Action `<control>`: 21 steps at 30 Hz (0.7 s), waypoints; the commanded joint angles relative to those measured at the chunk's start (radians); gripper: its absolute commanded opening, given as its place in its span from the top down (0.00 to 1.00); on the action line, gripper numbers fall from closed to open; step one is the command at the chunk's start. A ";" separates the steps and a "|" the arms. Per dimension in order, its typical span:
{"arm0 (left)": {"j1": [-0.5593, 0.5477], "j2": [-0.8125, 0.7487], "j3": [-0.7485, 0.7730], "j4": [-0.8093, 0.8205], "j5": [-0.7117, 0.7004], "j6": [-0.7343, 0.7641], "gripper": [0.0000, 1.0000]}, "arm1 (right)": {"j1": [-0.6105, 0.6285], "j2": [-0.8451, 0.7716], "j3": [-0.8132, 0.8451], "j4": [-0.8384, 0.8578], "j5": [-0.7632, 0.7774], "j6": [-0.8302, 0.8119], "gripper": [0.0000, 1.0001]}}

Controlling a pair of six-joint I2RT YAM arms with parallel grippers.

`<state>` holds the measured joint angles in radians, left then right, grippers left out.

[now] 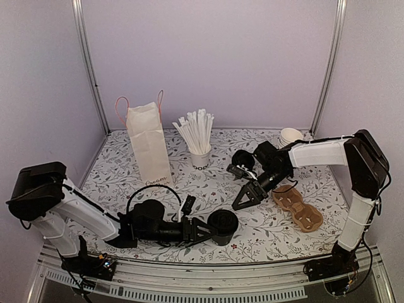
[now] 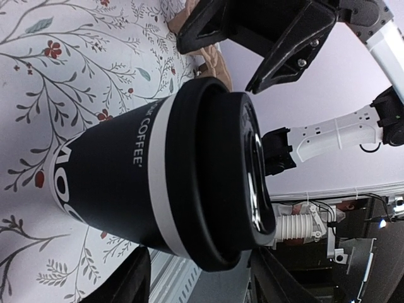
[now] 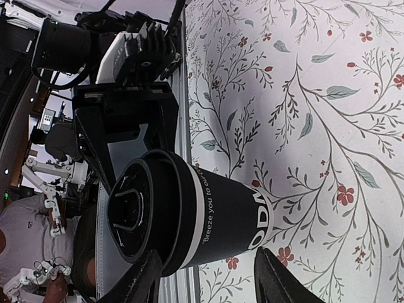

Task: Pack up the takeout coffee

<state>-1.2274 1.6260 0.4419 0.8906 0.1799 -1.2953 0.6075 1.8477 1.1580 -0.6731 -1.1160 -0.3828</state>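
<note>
Takeout coffee (image 1: 223, 226) upright; left gripper (image 1: 210, 231) fingers straddle it, clamp unclear; right gripper (image 1: 243, 198) fingers apart, near it.

takeout coffee (image 2: 120, 183): black cup, white band just under the lid, white lettering
lid (image 2: 214, 183): glossy black
tablecloth (image 1: 208, 189): white, printed with grey-green leafy twigs and small red flowers
paper bag (image 1: 149, 148): cream-white, dark handwriting low on the front
bag handles (image 1: 120, 107): pinkish-red cord
straws (image 1: 197, 129): white
straw cup (image 1: 201, 159): white with a dark mark
cup carrier (image 1: 298, 207): brown cardboard
right arm (image 1: 319, 153): white shell, black joints
walls (image 1: 214, 63): pale lilac
</note>
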 commanded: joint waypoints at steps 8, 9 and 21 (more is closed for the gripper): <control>0.039 0.059 -0.037 0.065 0.028 -0.039 0.45 | -0.002 0.032 0.007 0.001 -0.008 -0.001 0.48; 0.041 0.065 -0.043 0.073 0.030 -0.047 0.46 | -0.002 0.037 0.009 0.003 -0.006 0.000 0.48; 0.067 0.164 -0.069 0.163 0.087 -0.148 0.53 | 0.023 0.080 0.015 0.014 0.019 0.010 0.49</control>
<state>-1.1885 1.7355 0.3885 1.1168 0.2508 -1.4075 0.6128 1.9038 1.1580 -0.6716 -1.1069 -0.3767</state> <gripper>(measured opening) 0.485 0.515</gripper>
